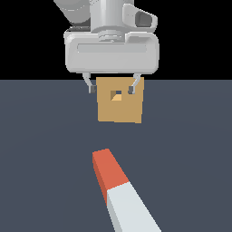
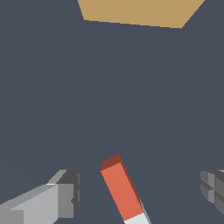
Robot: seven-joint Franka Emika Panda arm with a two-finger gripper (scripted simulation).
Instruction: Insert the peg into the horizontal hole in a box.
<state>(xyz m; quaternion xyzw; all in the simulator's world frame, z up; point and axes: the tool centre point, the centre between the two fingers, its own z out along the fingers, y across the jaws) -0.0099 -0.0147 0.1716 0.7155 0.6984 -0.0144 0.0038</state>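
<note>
The peg (image 1: 121,190) lies flat on the dark slate-blue floor (image 1: 41,149) in the lower middle of the exterior view, running from just below centre down toward the bottom edge. Its red-orange part is the upper end in that picture, pointing toward the box (image 1: 120,100), and its pale grey-white part runs off the bottom edge. Nothing touches it. In the wrist view only the red-orange end (image 2: 121,189) and a sliver of the pale part show, between the two fingertips (image 2: 68,192) but clear of both.

The tan box stands on the floor above centre in the exterior view, well apart from the peg, with its small square hole (image 1: 117,95) facing the camera.

The gripper (image 1: 112,87) hangs at the top of the exterior view, in front of the box's upper edge, its jaws spread wide and holding nothing.
</note>
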